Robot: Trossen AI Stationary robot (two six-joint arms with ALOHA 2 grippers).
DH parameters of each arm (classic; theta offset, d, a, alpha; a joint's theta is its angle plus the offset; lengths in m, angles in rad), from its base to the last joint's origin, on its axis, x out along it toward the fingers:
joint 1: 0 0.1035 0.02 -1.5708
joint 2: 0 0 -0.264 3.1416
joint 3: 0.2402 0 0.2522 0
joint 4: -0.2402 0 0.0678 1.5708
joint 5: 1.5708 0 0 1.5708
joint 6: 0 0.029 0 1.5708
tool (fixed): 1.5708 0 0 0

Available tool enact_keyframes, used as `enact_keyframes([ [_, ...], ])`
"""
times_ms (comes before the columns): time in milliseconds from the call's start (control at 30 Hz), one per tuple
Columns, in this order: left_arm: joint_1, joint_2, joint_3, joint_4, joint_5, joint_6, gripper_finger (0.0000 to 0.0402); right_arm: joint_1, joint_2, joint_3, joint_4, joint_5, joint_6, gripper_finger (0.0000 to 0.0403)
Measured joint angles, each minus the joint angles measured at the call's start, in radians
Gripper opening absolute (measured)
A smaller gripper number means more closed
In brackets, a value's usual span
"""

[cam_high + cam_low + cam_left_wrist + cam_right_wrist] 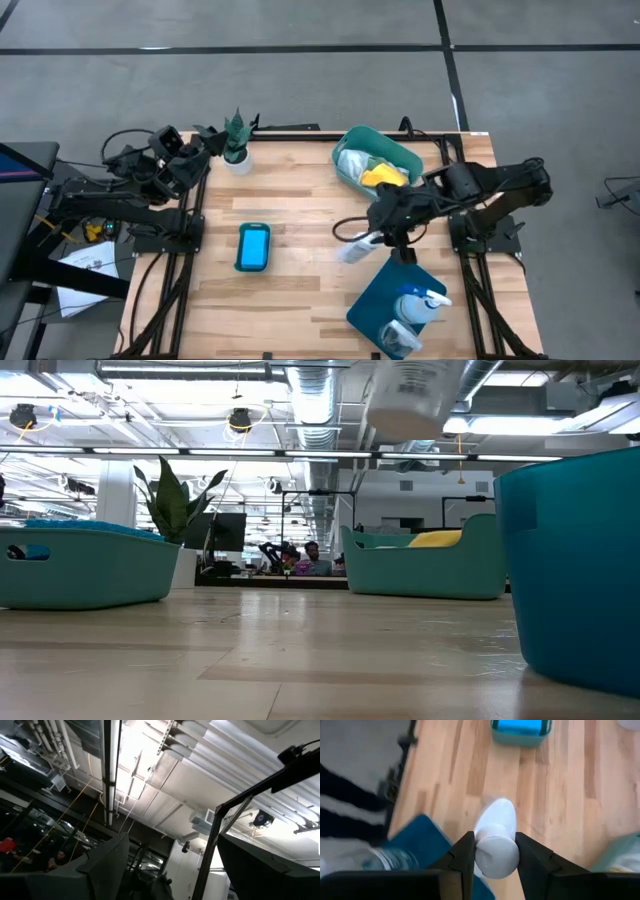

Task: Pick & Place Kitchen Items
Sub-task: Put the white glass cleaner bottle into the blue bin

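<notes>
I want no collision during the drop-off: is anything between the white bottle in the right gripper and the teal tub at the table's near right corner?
Nothing visible. The right gripper holds the white bottle above bare wood, just beside the teal tub, which already holds a spray bottle.

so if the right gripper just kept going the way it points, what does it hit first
Probably the bare wooden table. The right gripper, shut on the small white bottle, aims down over open boards; the teal tub with the blue sponge lies farther ahead. Depth is unclear.
</notes>
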Motion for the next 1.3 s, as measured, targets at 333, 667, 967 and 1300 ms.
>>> enact_keyframes([
  [333, -0.020, 0.004, 0.000, -0.012, 0.000, 0.002, 0.0301, -0.008, 0.257, 0.404, -0.327, -0.023, -0.196, 0.0106],
  [667, -0.069, 0.004, 0.000, -0.051, 0.001, 0.026, 0.0301, 0.042, 0.363, 0.507, -0.325, -0.140, -0.255, 0.0106],
  [967, -0.082, 0.004, 0.000, -0.078, 0.027, 0.027, 0.0301, 0.101, 0.411, 0.507, -0.323, -0.184, -0.329, 0.0106],
  [1300, -0.129, 0.004, 0.000, -0.079, 0.051, 0.028, 0.0301, 0.137, 0.425, 0.508, -0.322, -0.205, -0.497, 0.0106],
])
